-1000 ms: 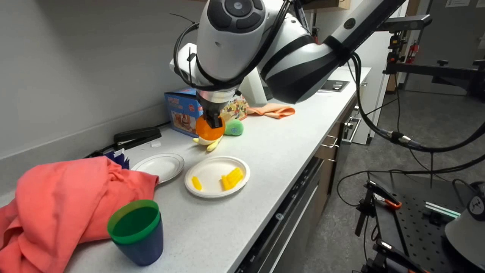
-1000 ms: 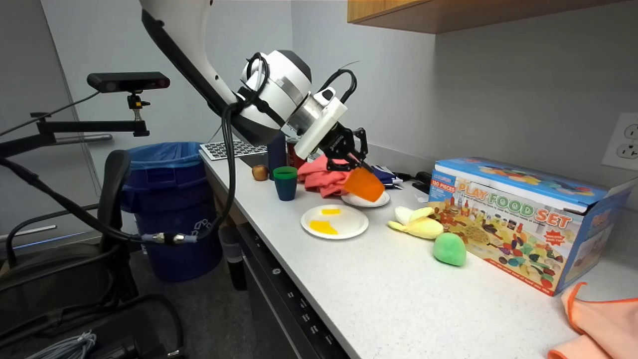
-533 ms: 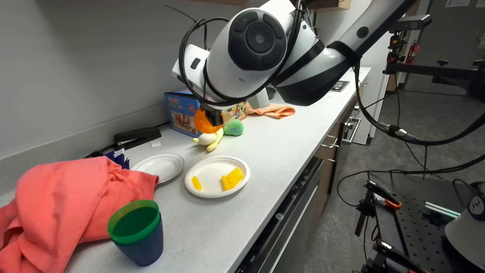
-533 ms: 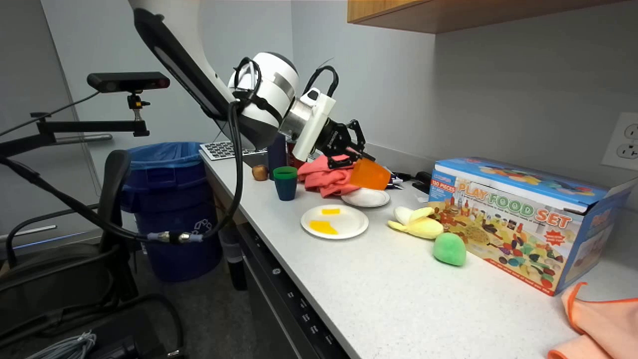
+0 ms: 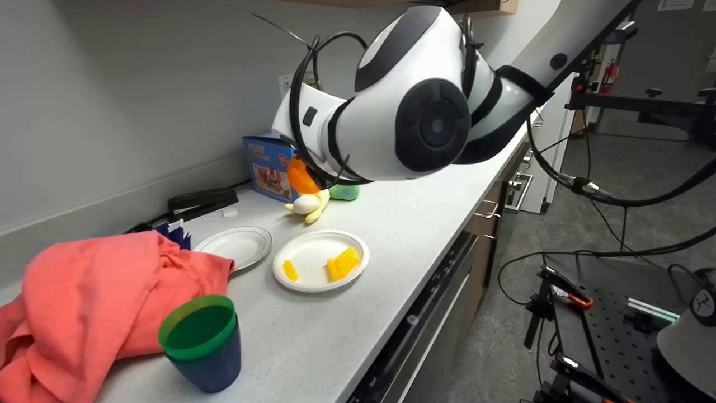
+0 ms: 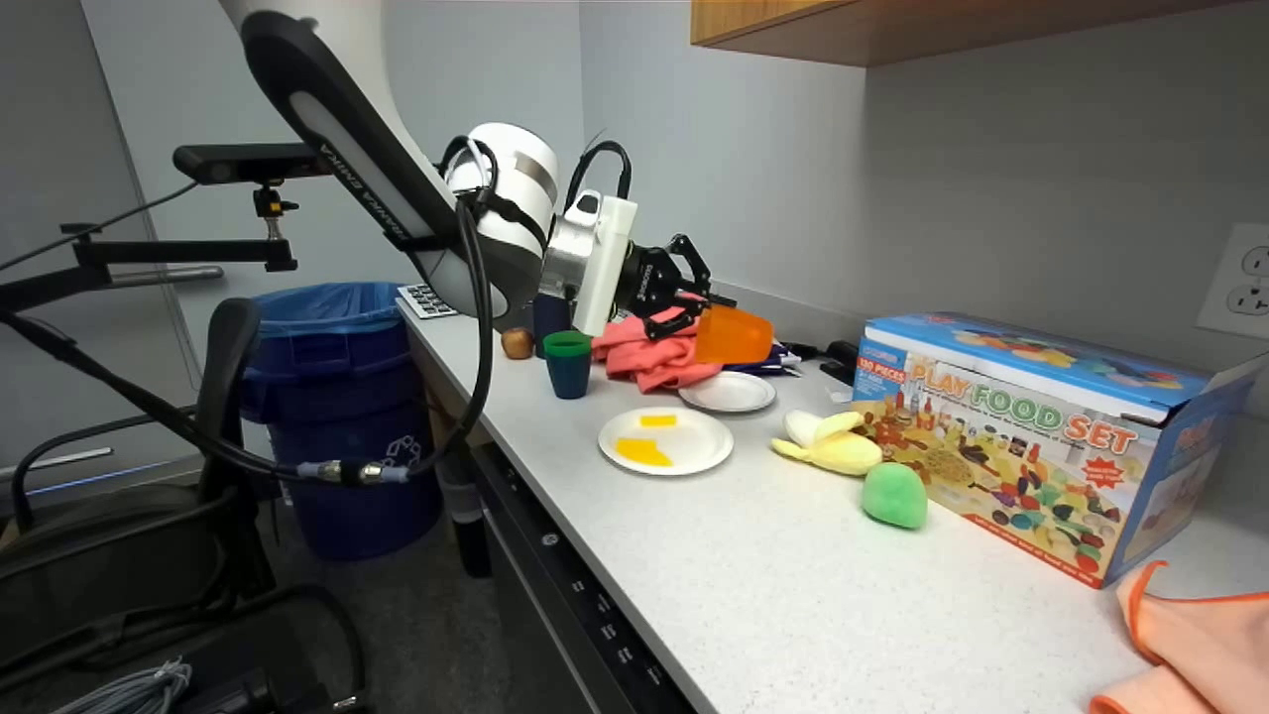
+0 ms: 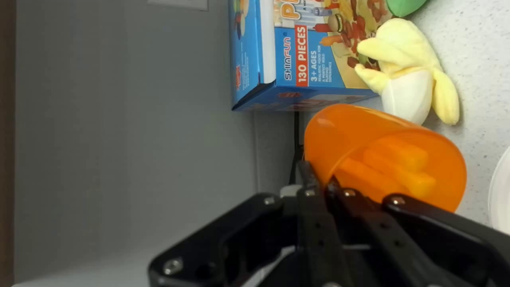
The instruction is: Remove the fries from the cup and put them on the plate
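My gripper [image 7: 322, 179] is shut on the rim of the orange cup [image 7: 350, 131], one finger outside and one inside. The cup is tilted in the air, and yellow fries [image 7: 402, 167] show inside it in the wrist view. The cup also shows in both exterior views [image 5: 302, 178] [image 6: 734, 335], over the back of the counter. The round white plate [image 5: 313, 285] [image 6: 699, 461] stands on the counter, away from the cup. One loose fry [image 5: 290, 270] and a small group of fries [image 5: 343, 263] lie on it. The plate's edge [image 7: 503, 191] shows in the wrist view.
A second white dish [image 6: 729, 393] stands behind the plate. A pale yellow plush [image 6: 838, 448], a green plush [image 6: 894, 496] and a play food box [image 6: 1001, 446] stand near the wall. A red cloth [image 5: 128, 302] and green-blue cups [image 5: 201, 341] are at the far end.
My wrist has turned and moved with the cup in the gripper. The cup has risen slightly and points less steeply downward. The fries on the plate have not moved.
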Available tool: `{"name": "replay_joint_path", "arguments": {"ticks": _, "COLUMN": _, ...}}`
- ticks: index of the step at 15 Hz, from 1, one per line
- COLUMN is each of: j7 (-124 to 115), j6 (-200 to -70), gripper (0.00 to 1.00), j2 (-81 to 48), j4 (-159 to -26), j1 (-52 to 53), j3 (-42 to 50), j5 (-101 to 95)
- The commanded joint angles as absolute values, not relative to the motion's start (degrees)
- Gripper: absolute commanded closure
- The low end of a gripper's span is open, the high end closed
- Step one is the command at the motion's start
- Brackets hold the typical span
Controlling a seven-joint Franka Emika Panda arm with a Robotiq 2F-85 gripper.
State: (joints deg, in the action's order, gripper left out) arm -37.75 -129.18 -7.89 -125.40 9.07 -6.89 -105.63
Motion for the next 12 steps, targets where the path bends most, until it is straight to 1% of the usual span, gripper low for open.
{"name": "replay_joint_path", "arguments": {"ticks": 1, "j7": -42.25, "j6": -125.57, "gripper": 0.99, "j2": -5.94, "j4": -128.89, "j1": 9.07, "j3": -8.10, "j5": -112.39}}
{"name": "replay_joint_path", "arguments": {"ticks": 7, "j7": -46.42, "j6": -120.96, "gripper": 0.99, "j2": -5.71, "j4": -131.40, "j1": 9.15, "j3": -9.33, "j5": -118.89}}
{"name": "replay_joint_path", "arguments": {"ticks": 12, "j7": -48.27, "j6": -117.37, "gripper": 0.99, "j2": -6.04, "j4": -130.83, "j1": 8.92, "j3": -9.53, "j5": -125.53}}
